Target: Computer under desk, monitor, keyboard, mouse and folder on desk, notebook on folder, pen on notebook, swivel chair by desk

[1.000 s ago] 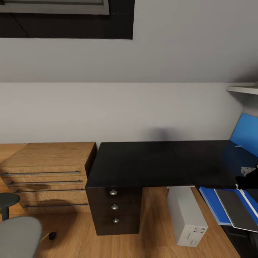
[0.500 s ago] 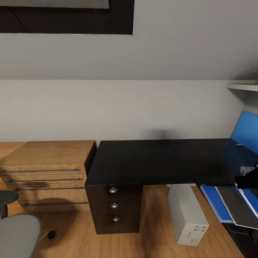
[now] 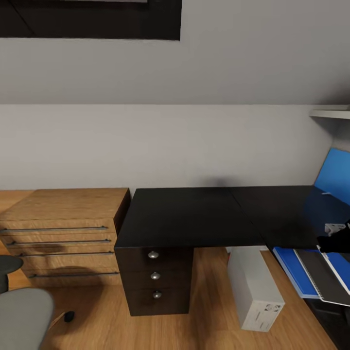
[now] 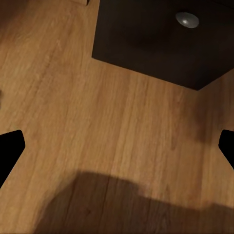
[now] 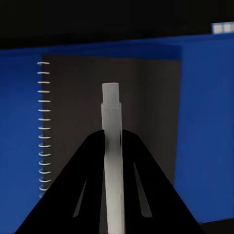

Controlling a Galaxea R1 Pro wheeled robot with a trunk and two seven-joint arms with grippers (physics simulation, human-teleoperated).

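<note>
Pen, a slim whitish stick, sits clamped between the two black fingers of our right gripper, its capped tip poking out past the fingertips. Below it we see the thin dark grey spiral-bound notebook lying on the bright blue rectangular folder, blue showing on both sides of the notebook.

From our head view, that folder and the notebook lie low at the right edge of the frame, on the long black L-shaped desk, and our right gripper shows as a dark shape just above them. The light grey box-shaped computer tower stands on the wooden floor under the desk, near the black drawers with round silver knobs. A low wooden chest of drawers stands beside the desk on the left, and the grey seat of the swivel chair shows in the lower left corner, well apart from the desk.

Our left gripper hangs over the floor near a black drawer front with a silver knob, its fingertips spread wide with nothing between them.
</note>
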